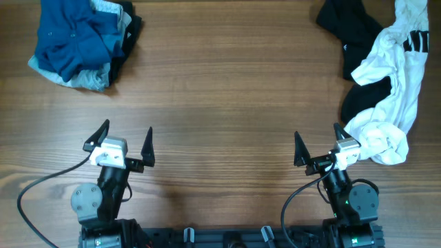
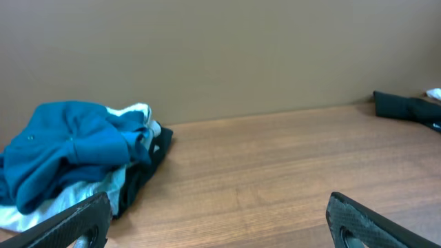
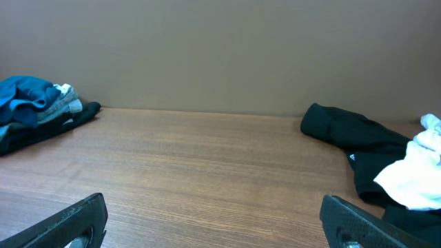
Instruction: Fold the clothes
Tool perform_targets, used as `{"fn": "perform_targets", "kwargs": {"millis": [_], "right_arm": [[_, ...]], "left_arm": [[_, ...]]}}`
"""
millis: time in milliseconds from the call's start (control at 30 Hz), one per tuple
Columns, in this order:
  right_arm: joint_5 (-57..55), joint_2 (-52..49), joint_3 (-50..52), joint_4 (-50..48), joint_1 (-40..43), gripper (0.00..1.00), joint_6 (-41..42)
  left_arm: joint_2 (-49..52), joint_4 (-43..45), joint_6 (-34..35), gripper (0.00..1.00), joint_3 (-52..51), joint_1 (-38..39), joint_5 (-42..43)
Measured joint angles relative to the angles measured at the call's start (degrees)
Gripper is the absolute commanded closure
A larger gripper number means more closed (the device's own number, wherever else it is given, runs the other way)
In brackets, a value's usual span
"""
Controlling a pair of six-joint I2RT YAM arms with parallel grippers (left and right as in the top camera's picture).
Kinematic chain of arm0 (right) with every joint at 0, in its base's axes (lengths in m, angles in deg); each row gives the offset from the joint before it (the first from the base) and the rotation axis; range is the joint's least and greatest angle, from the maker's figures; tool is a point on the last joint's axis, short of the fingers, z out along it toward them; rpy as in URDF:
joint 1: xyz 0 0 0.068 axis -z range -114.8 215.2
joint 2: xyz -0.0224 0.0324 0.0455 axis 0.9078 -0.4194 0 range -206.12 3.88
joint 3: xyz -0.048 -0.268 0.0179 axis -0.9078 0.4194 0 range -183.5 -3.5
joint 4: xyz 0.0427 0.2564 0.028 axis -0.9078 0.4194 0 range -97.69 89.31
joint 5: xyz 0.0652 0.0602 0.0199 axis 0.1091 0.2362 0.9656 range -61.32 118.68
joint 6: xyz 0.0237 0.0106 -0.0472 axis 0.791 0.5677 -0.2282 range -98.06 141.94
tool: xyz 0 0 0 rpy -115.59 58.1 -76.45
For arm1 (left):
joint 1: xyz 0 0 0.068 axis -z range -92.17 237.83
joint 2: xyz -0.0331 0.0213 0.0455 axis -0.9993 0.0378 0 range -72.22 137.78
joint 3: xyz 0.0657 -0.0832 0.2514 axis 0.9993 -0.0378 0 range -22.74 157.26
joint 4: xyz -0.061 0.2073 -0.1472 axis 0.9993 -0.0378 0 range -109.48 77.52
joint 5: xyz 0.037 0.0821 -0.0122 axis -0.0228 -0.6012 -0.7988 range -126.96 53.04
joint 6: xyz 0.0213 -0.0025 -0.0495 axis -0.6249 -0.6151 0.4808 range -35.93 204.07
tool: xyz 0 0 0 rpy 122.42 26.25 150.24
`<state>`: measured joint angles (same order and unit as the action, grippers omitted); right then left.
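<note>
Just beside right gripper (image 1: 317, 131), crumpled white garment (image 1: 394, 103)

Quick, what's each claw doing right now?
Left claw: open, holding nothing.
Right claw: open, holding nothing.

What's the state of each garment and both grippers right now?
blue shirt: crumpled in a heap, unfolded
white garment: bunched, unfolded, lying partly over the black one
black garment: bunched, unfolded, partly under the white one
left gripper: open, holding nothing
right gripper: open, holding nothing, close beside the white garment's edge
</note>
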<state>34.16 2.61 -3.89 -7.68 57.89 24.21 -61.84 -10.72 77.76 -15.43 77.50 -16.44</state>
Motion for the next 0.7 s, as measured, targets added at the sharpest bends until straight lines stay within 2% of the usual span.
{"fn": "perform_targets", "kwargs": {"millis": [400, 700], "right_arm": [[0.0, 0.0, 0.0, 0.0, 0.0, 0.00, 0.0], [0.0, 0.0, 0.0, 0.0, 0.0, 0.00, 0.0]], "left_arm": [[-7.7, 0.0, 0.2, 0.00, -2.9, 0.0, 0.0], [-9.4, 0.0, 0.2, 0.00, -4.3, 0.2, 0.0]]}}
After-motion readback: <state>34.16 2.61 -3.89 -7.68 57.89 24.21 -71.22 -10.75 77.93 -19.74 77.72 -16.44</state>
